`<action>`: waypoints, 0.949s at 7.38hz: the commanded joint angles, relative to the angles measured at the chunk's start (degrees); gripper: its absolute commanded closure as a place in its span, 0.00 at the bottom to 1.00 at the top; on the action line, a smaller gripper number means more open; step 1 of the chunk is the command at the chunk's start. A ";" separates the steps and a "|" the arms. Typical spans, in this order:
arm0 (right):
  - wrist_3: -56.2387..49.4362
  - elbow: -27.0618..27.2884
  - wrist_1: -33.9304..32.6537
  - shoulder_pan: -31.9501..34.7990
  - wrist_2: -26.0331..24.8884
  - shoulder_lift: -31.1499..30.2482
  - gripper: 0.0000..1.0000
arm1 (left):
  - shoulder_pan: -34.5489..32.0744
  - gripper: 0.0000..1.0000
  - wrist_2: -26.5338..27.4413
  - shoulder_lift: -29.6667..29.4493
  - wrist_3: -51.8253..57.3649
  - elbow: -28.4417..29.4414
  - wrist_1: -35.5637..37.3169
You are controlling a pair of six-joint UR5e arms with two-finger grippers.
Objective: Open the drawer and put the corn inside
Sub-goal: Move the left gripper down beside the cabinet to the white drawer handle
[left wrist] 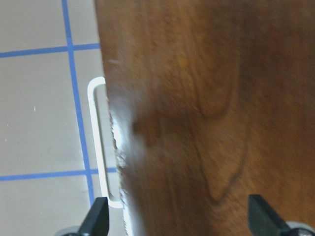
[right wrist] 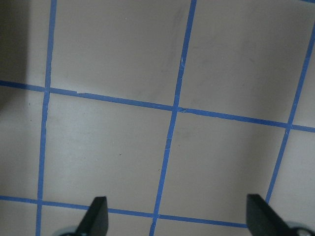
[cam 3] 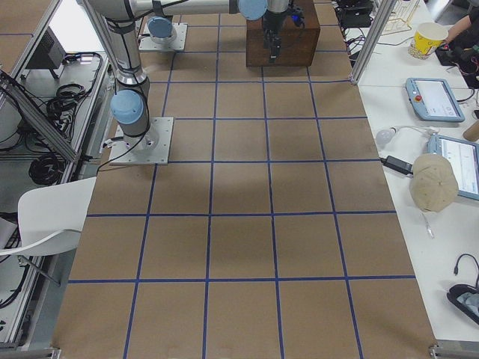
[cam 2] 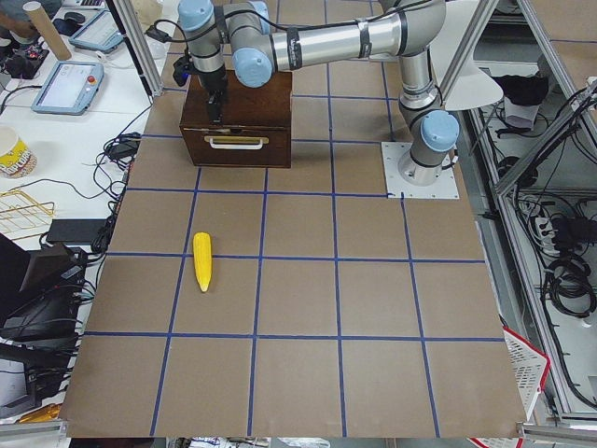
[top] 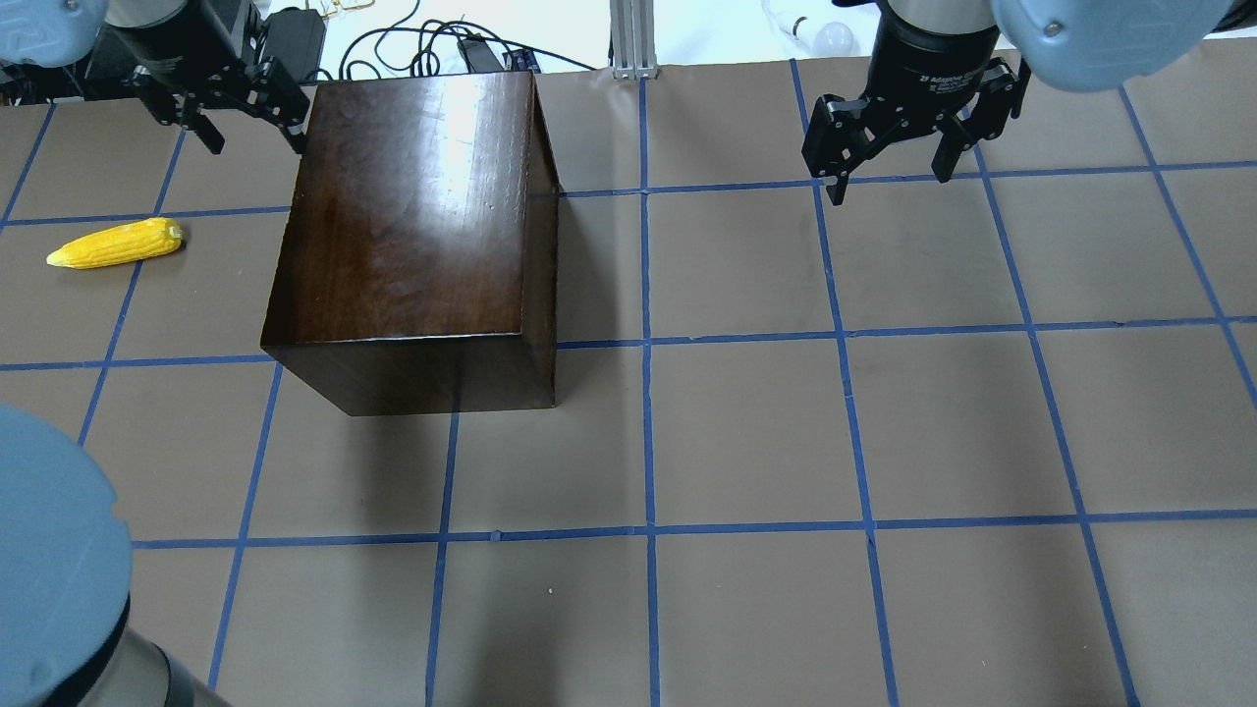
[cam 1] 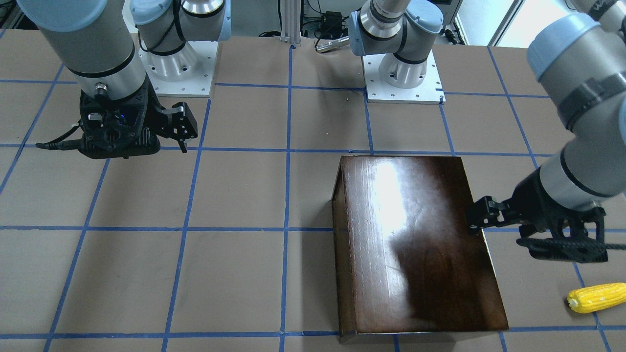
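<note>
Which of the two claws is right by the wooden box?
The left gripper, open at the cabinet's edge; the right gripper hangs well away from it.

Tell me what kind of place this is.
Looks like a robotics lab cell: two arm bases bolted to a table gridded in blue tape, with teach pendants alongside.
</note>
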 commanded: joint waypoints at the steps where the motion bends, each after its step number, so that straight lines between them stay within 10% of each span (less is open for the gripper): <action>1: -0.04 0.00 0.00 0.00 0.04 0.00 0.00 | 4.34 0.00 -0.01 -2.79 5.35 -0.72 1.73; 7: 0.05 0.00 0.00 0.00 0.04 0.00 0.00 | 7.25 0.00 -8.00 -3.07 12.72 -6.69 3.93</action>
